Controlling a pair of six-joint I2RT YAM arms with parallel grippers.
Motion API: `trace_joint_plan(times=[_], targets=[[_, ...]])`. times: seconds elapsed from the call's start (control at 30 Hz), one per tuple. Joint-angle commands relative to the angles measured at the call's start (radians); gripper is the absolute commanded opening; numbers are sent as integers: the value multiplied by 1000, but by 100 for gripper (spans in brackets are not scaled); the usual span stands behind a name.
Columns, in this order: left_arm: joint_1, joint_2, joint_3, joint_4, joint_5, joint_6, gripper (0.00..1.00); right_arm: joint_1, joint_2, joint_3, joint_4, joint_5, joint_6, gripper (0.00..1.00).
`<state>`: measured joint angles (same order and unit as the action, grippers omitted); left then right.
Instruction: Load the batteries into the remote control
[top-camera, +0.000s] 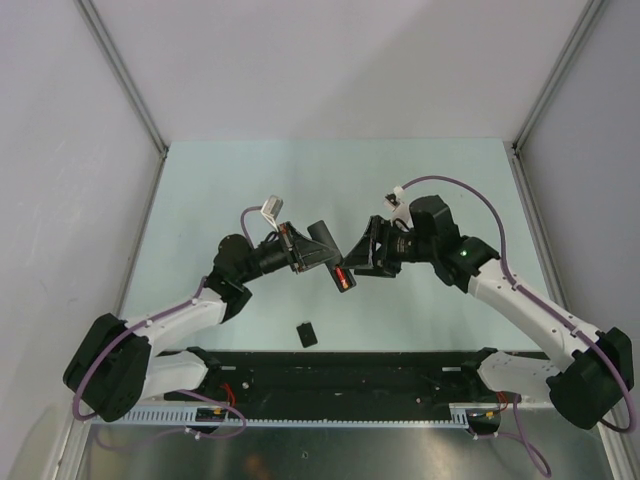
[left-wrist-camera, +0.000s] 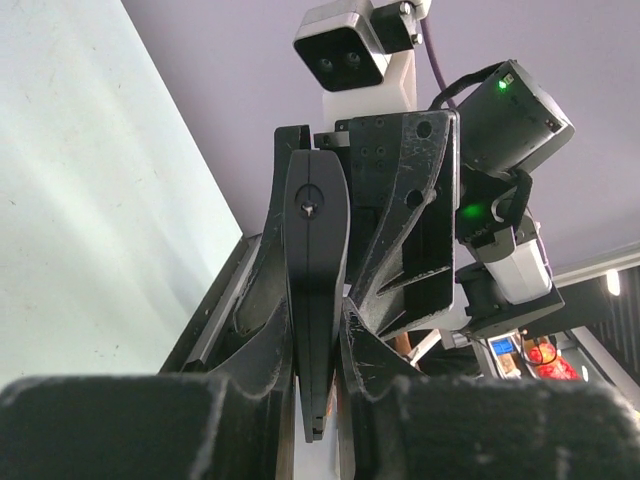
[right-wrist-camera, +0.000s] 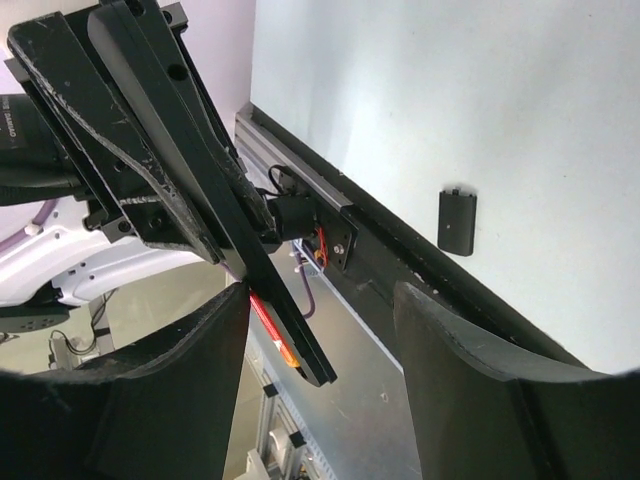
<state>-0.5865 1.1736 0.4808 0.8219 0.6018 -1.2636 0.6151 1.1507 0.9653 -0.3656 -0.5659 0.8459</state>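
Blk cover pc (top-camera: 308, 333) on table (top-camera: 220, 190)

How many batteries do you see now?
1: the red-orange battery sits in the remote control, which the left gripper holds. A second may be hidden.

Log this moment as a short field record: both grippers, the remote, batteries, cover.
left gripper: shut on the remote, holding it off the table
right gripper: open, fingers on either side of the remote's free end
battery: red-orange one shows in the remote's lower end; no second one seen
cover: lying loose on the table, apart from both arms
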Motion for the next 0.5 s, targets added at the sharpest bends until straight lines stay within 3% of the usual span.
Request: trace_joint_plan(times=[0.0, 0.47], targets=[[4, -26, 19, 37, 12, 30, 0, 0, 7, 24, 57, -12, 41, 63], [2, -25, 24, 37, 3, 41, 0, 15, 29, 12, 93, -15, 71, 61]])
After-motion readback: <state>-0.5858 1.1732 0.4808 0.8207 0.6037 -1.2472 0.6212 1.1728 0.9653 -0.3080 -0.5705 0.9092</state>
